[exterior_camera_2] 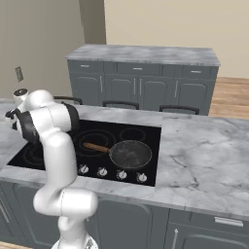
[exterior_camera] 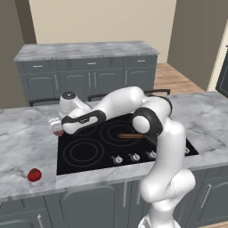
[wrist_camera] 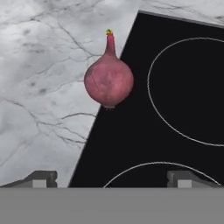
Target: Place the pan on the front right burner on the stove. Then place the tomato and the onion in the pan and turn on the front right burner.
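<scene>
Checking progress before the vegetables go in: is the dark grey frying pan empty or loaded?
Empty. The dark grey frying pan shows a bare inside; the red tomato and purple onion lie outside.

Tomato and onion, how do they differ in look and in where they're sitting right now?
The tomato is a glossy bright red ball; the onion is a duller pinkish-purple bulb with a pointed stem tip. The tomato lies on the marble counter well clear of the stove; the onion sits at the stove's left edge, under the open gripper. Both are small, round and outside the pan.
</scene>
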Controlling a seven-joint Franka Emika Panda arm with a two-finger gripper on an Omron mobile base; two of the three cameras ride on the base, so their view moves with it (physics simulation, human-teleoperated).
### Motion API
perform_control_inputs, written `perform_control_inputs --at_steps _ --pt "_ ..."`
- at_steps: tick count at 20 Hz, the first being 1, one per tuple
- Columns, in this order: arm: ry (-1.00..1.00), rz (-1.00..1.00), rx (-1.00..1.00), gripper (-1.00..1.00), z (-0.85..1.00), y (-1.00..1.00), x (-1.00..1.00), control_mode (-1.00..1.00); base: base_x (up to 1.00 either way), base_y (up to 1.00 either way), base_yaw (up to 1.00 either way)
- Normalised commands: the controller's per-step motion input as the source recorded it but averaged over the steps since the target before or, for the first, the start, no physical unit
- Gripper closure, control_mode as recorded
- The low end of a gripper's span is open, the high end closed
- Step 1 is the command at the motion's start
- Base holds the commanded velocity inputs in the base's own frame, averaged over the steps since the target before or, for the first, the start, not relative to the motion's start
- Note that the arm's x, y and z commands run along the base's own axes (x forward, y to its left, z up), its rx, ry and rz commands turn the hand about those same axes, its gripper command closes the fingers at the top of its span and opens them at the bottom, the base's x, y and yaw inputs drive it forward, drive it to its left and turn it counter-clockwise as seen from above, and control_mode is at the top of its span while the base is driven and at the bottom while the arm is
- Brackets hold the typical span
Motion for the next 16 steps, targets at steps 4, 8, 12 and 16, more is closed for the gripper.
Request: perform_control_inputs --at_steps 4,8,12,16 --pt "-0.05 0.00 -0.03 -1.00 -0.26 0.00 0.23 -1.00 0.00 0.00 0.00" --pt "-0.04 0.00 0.00 -1.00 -0.14 0.01 0.32 -1.00 0.00 0.00 0.00" --pt "0.00 0.00 0.00 -1.00 -0.10 0.08 0.46 -1.00 0.00 0.00 0.00" --pt "0.00 0.01 0.00 -1.00 -0.15 0.11 0.42 -1.00 0.00 0.00 0.00"
